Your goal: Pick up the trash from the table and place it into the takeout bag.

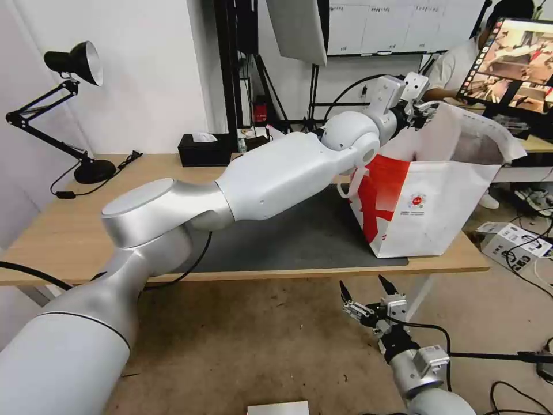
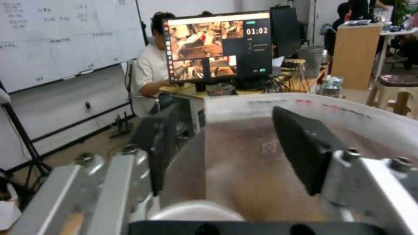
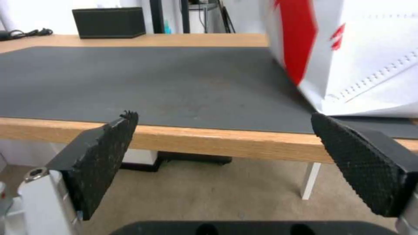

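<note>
Head view: left gripper (image 1: 423,106) over takeout bag (image 1: 426,202) mouth; bag at table (image 1: 69,230) right front corner. Right gripper (image 1: 364,291) in front of front edge. L wrist: jaws apart, empty. R wrist: jaws spread, empty, facing mat (image 3: 143,81).

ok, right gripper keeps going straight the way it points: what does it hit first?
Probably the front edge of the table. The right gripper is open, about level with the tabletop, aimed at that edge; the dark mat and takeout bag lie beyond. Depth is unclear.
</note>
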### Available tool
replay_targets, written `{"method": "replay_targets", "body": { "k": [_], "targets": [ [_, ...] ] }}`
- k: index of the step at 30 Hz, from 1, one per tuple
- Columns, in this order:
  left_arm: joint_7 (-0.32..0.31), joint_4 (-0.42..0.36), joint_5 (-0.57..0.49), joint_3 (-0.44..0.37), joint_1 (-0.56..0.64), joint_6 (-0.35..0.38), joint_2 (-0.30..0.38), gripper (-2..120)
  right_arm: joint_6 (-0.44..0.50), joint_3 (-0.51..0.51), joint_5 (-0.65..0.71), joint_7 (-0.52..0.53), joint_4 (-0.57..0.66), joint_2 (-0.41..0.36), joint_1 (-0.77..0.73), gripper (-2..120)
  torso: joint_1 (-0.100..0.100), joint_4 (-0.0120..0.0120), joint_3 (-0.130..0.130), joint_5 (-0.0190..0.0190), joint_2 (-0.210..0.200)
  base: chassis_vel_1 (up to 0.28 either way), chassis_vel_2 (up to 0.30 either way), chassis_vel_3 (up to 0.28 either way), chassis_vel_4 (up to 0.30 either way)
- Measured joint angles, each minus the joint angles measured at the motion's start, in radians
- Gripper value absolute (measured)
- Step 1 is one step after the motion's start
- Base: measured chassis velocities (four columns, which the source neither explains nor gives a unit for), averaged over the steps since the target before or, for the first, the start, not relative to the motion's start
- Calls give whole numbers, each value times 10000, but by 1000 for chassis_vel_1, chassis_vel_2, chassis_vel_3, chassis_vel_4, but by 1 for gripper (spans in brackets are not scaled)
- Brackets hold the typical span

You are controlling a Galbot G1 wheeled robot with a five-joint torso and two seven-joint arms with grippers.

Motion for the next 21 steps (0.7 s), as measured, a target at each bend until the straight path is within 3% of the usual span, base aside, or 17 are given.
{"method": "replay_targets", "body": {
  "k": [3,10,21],
  "targets": [
    [-37,-60,-59,4,0,17,6,80,0,0,0,0,0,0,0,100,0,0,0,0,0,0,0,0,0],
    [-128,-208,-370,-24,-133,25,98,99,0,0,0,0,0,1,0,100,0,0,0,0,0,0,0,0,0],
    [-395,-555,-691,-3,-244,56,357,100,0,0,0,0,0,0,0,100,0,-1,0,0,0,0,0,0,0]
  ]
}}
